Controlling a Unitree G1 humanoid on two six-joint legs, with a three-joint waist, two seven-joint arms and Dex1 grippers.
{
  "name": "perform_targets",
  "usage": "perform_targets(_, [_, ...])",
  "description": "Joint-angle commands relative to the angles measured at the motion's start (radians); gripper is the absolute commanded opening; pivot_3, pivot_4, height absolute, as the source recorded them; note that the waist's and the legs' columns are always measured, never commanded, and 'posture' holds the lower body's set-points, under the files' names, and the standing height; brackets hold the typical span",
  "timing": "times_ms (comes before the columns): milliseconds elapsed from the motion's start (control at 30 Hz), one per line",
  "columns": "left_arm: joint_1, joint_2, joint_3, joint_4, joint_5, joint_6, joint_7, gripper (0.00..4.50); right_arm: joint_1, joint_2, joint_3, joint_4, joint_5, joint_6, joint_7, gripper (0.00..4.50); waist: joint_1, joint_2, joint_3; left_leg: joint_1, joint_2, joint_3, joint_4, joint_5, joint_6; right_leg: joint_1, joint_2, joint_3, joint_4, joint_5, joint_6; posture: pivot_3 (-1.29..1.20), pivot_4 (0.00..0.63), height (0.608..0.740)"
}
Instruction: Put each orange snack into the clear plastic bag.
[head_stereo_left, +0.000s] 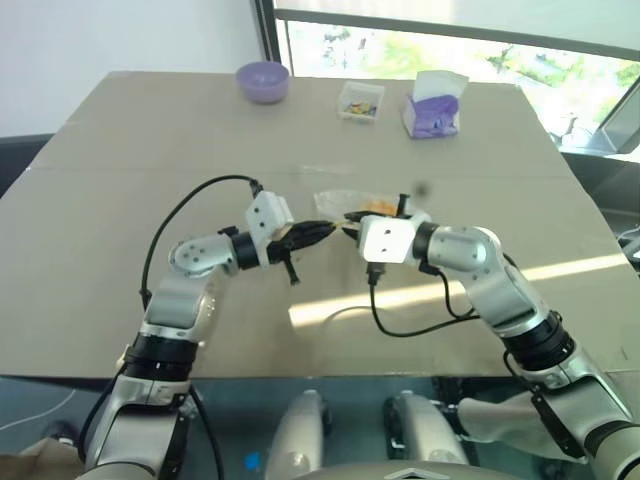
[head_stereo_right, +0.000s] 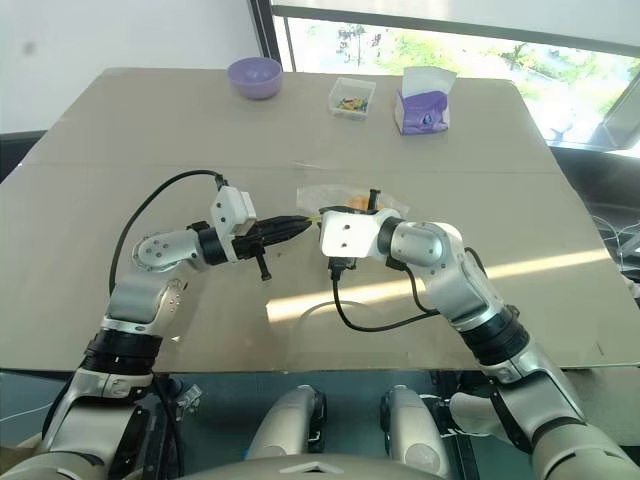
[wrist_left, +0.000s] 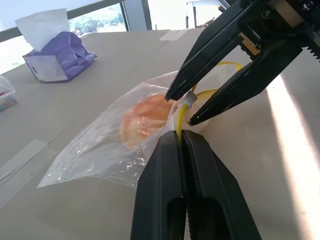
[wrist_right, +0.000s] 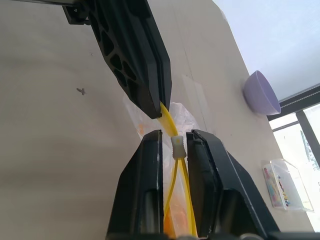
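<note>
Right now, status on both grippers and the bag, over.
Left gripper shut on yellow seal strip of clear plastic zip bag. Right gripper open around white slider. Round orange bun inside bag. Nothing obstructing.

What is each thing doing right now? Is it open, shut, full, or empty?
clear plastic bag: on the table, orange snack inside, gripped at its yellow seal strip by the left hand.
orange snack: inside the bag.
left hand: shut on the yellow strip.
right hand: open around the white zip slider.
tissue box: tissue sticking up.
purple bowl: upright.
small clear box: colourful bits inside.
</note>
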Motion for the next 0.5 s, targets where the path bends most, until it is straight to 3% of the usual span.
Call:
perform_targets(33, [-0.023, 0.007, 0.014, -0.048, -0.008, -0.01, 0.002, 0.0, -0.032, -0.001, -0.015, -0.012, 0.003, -0.018, 0.006, 0.83, 0.0, 0.0, 0.0, 0.0, 0.0, 0.0, 0.0, 0.0, 0.0, 0.0, 0.0, 0.0, 0.0, 0.0, 0.0, 0.0, 0.15, 0.733])
perform_targets(67, [-0.023, 0.007, 0.014, -0.048, -0.008, -0.01, 0.003, 0.0, -0.032, -0.002, -0.015, -0.012, 0.003, -0.018, 0.007, 0.83, 0.0, 0.0, 0.0, 0.0, 0.0, 0.0, 0.0, 0.0, 0.0, 0.0, 0.0, 0.0, 0.0, 0.0, 0.0, 0.0, 0.15, 0.733])
perform_targets(167, [-0.023, 0.007, 0.013, -0.049, -0.007, -0.011, 0.003, 0.0, -0.032, -0.002, -0.016, -0.012, 0.002, -0.017, 0.009, 0.01, 0.0, 0.0, 0.0, 0.0, 0.0, 0.0, 0.0, 0.0, 0.0, 0.0, 0.0, 0.0, 0.0, 0.0, 0.0, 0.0, 0.15, 0.733])
perform_targets(500, [-0.027, 0.007, 0.016, -0.036, -0.008, -0.016, 0.002, 0.0, -0.032, -0.006, -0.02, -0.008, -0.005, -0.023, 0.005, 0.01, 0.0, 0.0, 0.0, 0.0, 0.0, 0.0, 0.0, 0.0, 0.0, 0.0, 0.0, 0.0, 0.0, 0.0, 0.0, 0.0, 0.15, 0.733])
